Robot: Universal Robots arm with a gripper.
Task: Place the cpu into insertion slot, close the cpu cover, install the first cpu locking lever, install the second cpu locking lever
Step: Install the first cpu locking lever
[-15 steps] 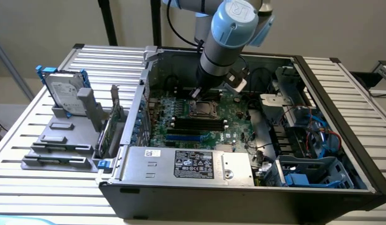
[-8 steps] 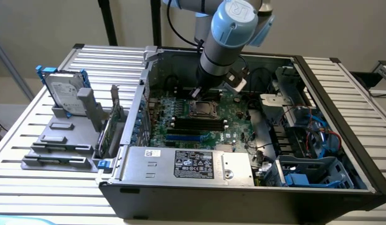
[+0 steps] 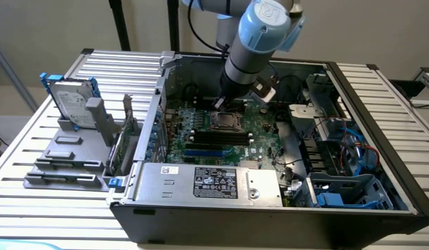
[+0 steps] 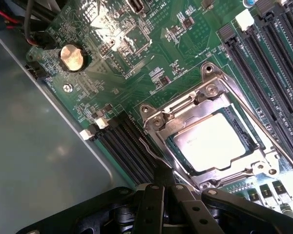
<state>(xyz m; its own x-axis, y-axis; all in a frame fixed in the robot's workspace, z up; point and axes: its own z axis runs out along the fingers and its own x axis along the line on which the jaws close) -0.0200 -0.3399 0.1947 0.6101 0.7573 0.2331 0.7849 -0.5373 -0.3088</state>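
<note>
The cpu (image 4: pixel 212 142) lies silvery side up in the insertion slot (image 3: pixel 224 121) on the green motherboard. The cpu cover (image 4: pixel 183 108) is folded down flat around it, the chip showing through its cut-out centre. One thin locking lever (image 4: pixel 256 114) runs along the socket's side by the memory slots. Another lever (image 4: pixel 149 148) runs along the opposite side. My gripper (image 4: pixel 162 174) is shut, its dark fingertips pressed together and touching that second lever at the socket's edge. In the exterior view the gripper (image 3: pixel 221 105) hangs at a tilt just behind the socket, inside the open case.
The grey power supply box (image 3: pixel 207 182) fills the case's front. Long black memory slots (image 4: pixel 273 58) flank the socket. A coin battery (image 4: pixel 72 57) sits on the board. Cables and a blue drive cage (image 3: pixel 346 192) crowd the exterior view's right. A hard drive (image 3: pixel 72 101) stands outside at the left.
</note>
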